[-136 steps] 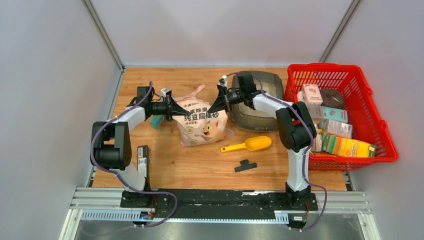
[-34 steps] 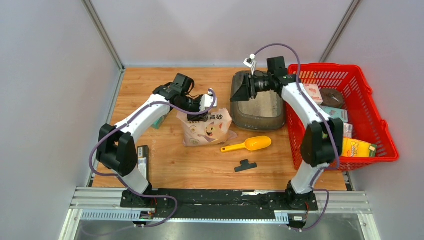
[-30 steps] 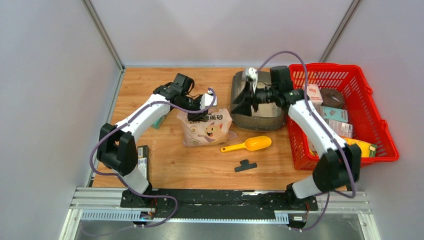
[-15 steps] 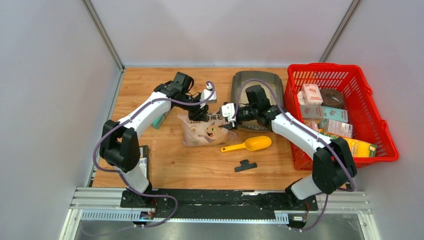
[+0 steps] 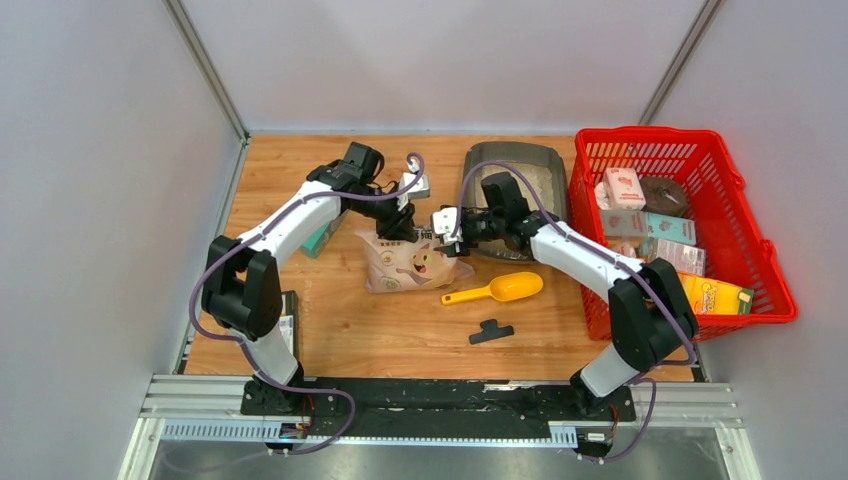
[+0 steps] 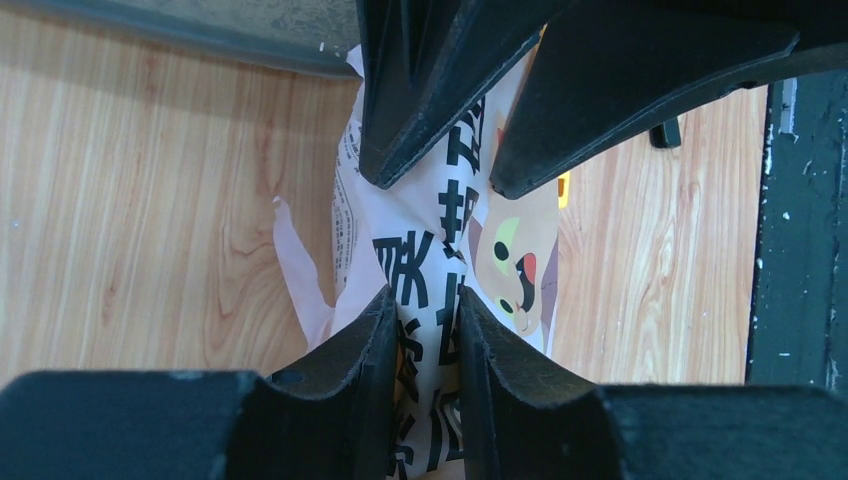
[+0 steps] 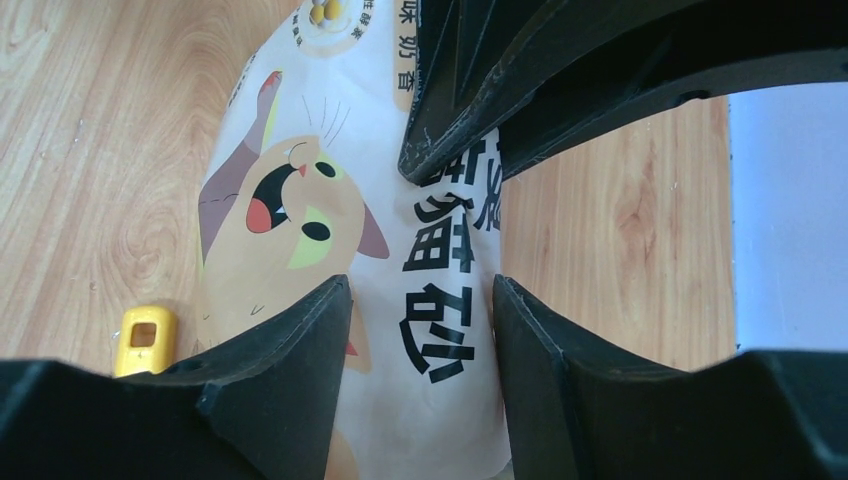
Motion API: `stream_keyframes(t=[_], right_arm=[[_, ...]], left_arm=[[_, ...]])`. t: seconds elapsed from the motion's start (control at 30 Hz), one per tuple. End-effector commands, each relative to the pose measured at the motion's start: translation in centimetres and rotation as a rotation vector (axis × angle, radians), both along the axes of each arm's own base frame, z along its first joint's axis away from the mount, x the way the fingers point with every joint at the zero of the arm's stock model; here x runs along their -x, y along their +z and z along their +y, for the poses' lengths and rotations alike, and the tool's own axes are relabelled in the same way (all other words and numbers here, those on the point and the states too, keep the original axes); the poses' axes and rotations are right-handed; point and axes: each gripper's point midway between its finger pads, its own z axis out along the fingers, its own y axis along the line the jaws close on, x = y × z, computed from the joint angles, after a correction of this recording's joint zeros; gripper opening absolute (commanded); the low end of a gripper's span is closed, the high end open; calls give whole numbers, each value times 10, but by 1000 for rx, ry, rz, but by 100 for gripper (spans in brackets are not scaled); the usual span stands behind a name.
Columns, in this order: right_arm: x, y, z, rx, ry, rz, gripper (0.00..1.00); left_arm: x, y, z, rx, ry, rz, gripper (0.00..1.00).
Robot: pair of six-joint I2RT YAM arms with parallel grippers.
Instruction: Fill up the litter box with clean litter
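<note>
Both arms reach in over the bag (image 5: 410, 260), a pink-white pouch with a cartoon cat that stands upright on the wooden table (image 5: 330, 330). The left gripper (image 6: 425, 305) comes in at the bag's far edge from the left. Its wrist view shows the two fingers drawn almost together with a fold of printed plastic nipped between them. The right gripper (image 7: 420, 290) meets it from the bag's right side, and the tips of the two tools sit near each other over the same top edge. The right one's fingers (image 7: 290, 340) stand apart, one on each side of a strip of the bag. I cannot tell from here whether they press on the plastic.

The litter box (image 5: 545, 155) sits just beyond the bag and to its right, close by its upper right corner. I can't make out whether the two touch. The right arm crosses over the near half of the box. Pale clean litter (image 5: 538, 182) shows on the floor of the far half.

A yellow scoop (image 5: 497, 290) lies just off the bag's near right corner, its handle pointing toward the bag. A small black clip (image 5: 491, 331) lies nearer to me than that. A red basket (image 5: 655, 133) of boxed goods stands well to the bag's right, past the litter box.
</note>
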Motion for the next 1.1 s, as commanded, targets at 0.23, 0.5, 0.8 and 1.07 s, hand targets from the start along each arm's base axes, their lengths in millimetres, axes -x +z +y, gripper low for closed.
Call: stream_keyframes(t=[0.23, 0.5, 0.8, 1.07], right_arm=[[-24, 8, 1, -19, -152, 165, 49], [-35, 1, -2, 15, -223, 250, 30], [-31, 19, -17, -30, -239, 357, 0], [-31, 33, -27, -123, -262, 513, 0]], left_arm=[[5, 19, -11, 100, -39, 40, 34], [9, 15, -9, 89, -53, 48, 37], [19, -10, 30, -61, -64, -41, 40], [34, -23, 69, -153, -31, 32, 26]])
